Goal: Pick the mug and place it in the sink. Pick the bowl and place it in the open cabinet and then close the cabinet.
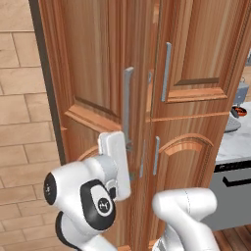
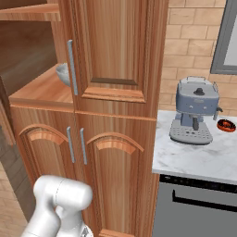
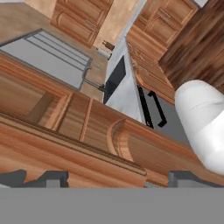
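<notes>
— Up on the shelf, above the tool, sat the bowl, inside the cabinet. Only about half of it showed past the shut door. What was left looked like the closing.

— And the tool?

— Its fingers were spread wide, with nothing between them. Wood lay close in front. It hung low beside the open door, near the foot of that door's bar handle. I could not tell whether it touched.

— How would the door handle?

— Stiff, I judged: a tall wooden panel swinging on hinges, light to push and not fragile. The flat face offered little to pinch. The smooth metal bar was the place to take hold, or the free edge might simply be pushed.

— Any room to move?

— Open space lay on the tool's side of the door. The brick wall stood beyond its hinge side. The coffee machine on the table stood well apart, past the cabinet's far side. The risk I saw was the fingers catching between the door's edge and its neighbour.
</notes>
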